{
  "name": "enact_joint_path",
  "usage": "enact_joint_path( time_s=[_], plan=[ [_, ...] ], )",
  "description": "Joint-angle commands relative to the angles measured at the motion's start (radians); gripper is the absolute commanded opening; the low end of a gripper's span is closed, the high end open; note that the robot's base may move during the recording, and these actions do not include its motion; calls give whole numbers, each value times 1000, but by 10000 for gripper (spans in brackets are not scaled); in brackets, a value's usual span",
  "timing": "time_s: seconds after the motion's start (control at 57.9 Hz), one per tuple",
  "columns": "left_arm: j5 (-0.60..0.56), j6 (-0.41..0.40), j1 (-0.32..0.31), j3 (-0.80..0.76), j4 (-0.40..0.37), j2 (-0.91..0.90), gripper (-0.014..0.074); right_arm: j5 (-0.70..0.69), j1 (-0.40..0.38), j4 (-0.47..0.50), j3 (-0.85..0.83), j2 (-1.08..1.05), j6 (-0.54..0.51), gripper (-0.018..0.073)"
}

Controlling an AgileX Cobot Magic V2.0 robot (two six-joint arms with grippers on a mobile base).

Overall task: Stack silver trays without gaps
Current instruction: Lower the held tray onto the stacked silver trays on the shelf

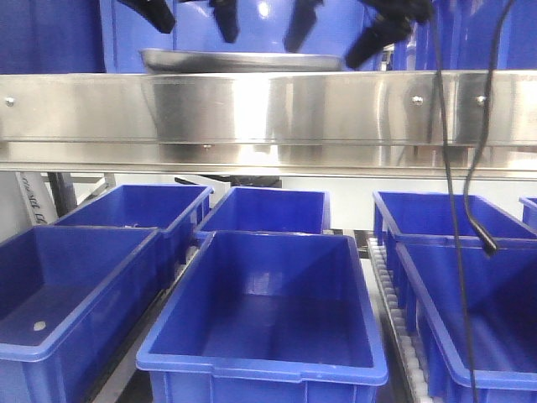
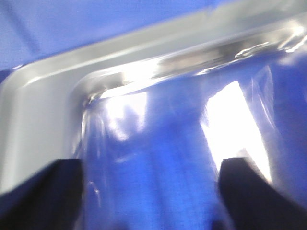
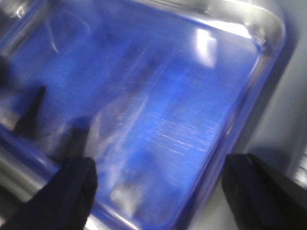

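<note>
Silver tray: lies tilted, left end higher, behind the steel rail, on a level above the blue crates. Only its near rim and wall show over the rail.
Long axis: runs left to right along the rail.
Tray count: one or several nested, cannot tell.
Left gripper: over the tray's left half, fingers spread wide, nothing between them.
Right gripper: over the tray's right half, also spread wide, with the tray's floor, side wall and rim between its tips.
Contact: cannot tell whether any fingertip touches the tray.
Edges: the left wrist view shows a rounded corner at upper left, the right wrist view one at upper right. Both views are blurred.
Open room: a gap between the two grippers above the tray; the rail closes the near side.
Black cable: hangs before the rail at the right.
</note>
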Motion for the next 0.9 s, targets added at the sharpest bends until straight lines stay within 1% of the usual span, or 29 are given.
enact_joint_path(
  time_s=[0.0,0.138,0.294,0.345,0.397,0.449,0.484,0.518,0.587,0.605,0.622,0.639,0.674,0.691,0.743,0.812,0.881],
  plan=[
    [-21,-31,14,-13,-4,-33,521,1,-2,12,-53,-12,-11,412],
    [-18,-32,23,-27,-4,-78,519,27,-3,12,-138,-17,-11,412],
    [-47,-33,23,-27,2,-170,517,103,-3,12,-256,-33,-11,410],
    [-51,-33,23,-27,6,-205,507,128,-3,8,-290,-45,-11,379],
    [-53,-33,23,-27,16,-243,478,150,-3,-1,-319,-60,-11,321],
    [-47,-33,23,-27,32,-283,412,168,-3,-8,-339,-83,-11,225],
    [-42,-33,23,-27,47,-306,351,174,-3,-18,-342,-101,-11,155],
    [-29,-33,23,-27,65,-327,278,176,-3,-31,-342,-123,-11,80],
    [1,-33,23,-25,97,-361,96,184,-3,-64,-340,-164,-11,-85],
    [6,-33,23,-23,102,-370,35,184,-3,-74,-340,-176,-11,-109],
    [8,-33,23,-20,104,-379,-27,184,-3,-84,-340,-189,-11,-91],
    [8,-33,23,-15,104,-388,-47,182,-3,-88,-340,-201,-15,-74],
    [6,-33,23,-5,106,-405,-6,177,-3,-99,-340,-223,-22,-67],
    [3,-37,23,3,106,-415,0,175,-3,-104,-340,-232,-27,-69],
    [-27,-53,23,36,106,-446,-15,168,-3,-126,-340,-269,-33,-78],
    [-105,-79,23,107,111,-507,-17,166,-3,-160,-340,-321,-33,-78],
    [-201,-87,23,198,112,-582,-17,166,-3,-169,-338,-370,-53,-78]
  ],
)
